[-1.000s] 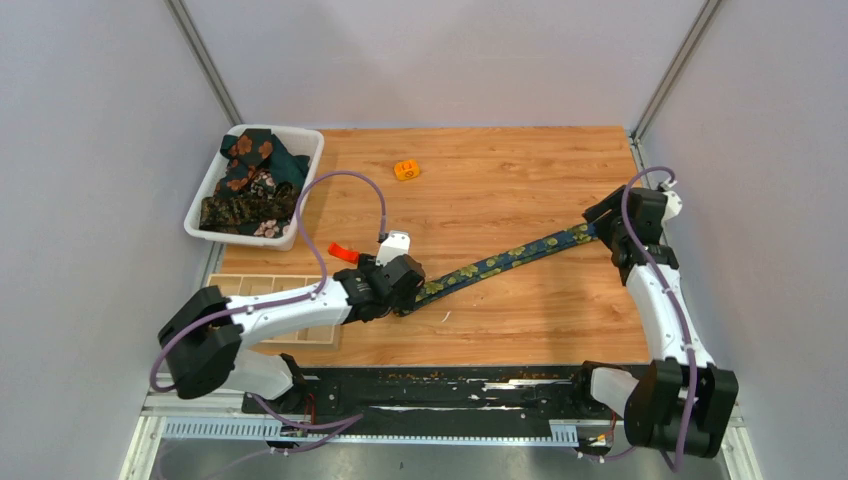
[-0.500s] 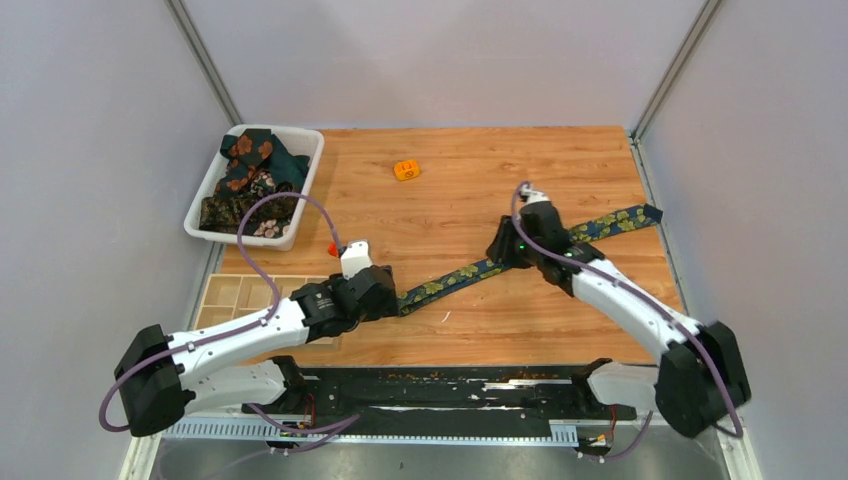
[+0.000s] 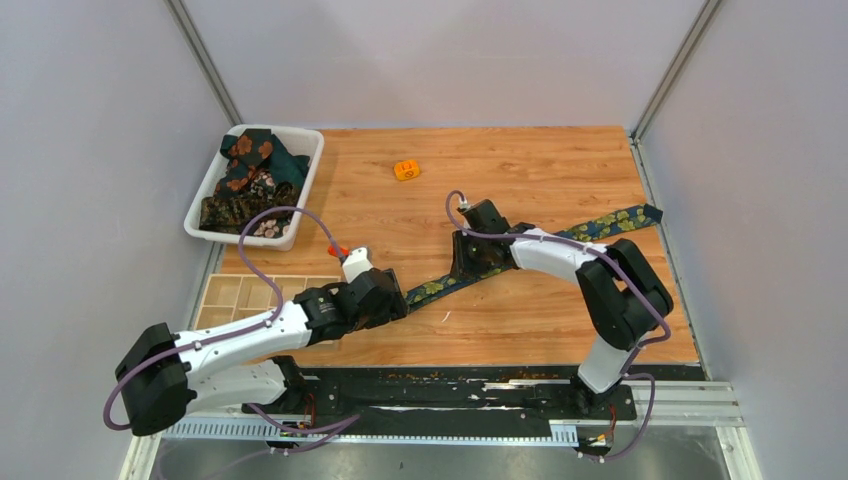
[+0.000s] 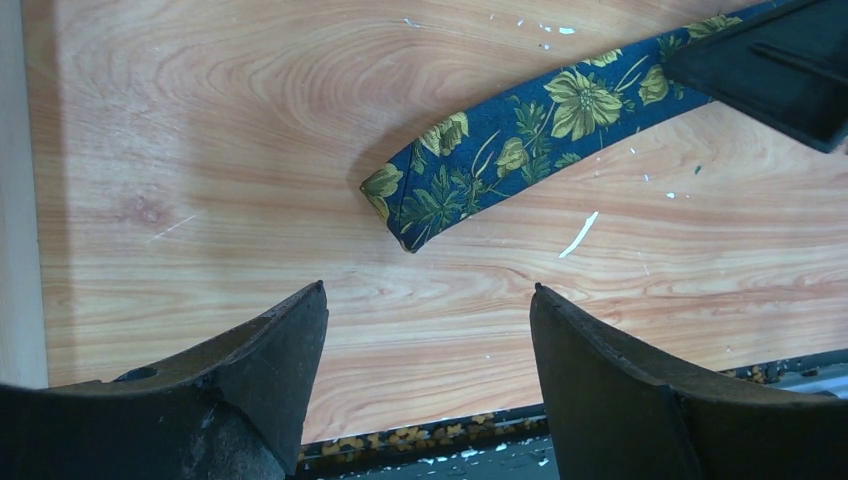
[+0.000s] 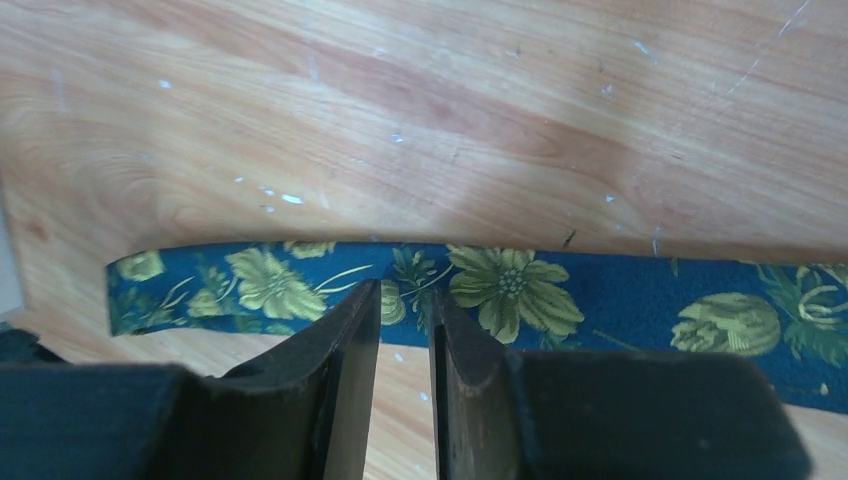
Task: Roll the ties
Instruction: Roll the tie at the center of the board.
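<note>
Right fingers (image 5: 335,380) have swung inward over navy tie (image 5: 620,300).

Bright, even overhead light, soft faint shadows on the table (image 3: 520,170), all three views reasonably sharp.

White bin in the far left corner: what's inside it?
The white bin holds a heap of dark green ties with orange and pinkish blooms. The top ones cover whatever lies beneath, so their count and the bin's floor are hidden.
</note>
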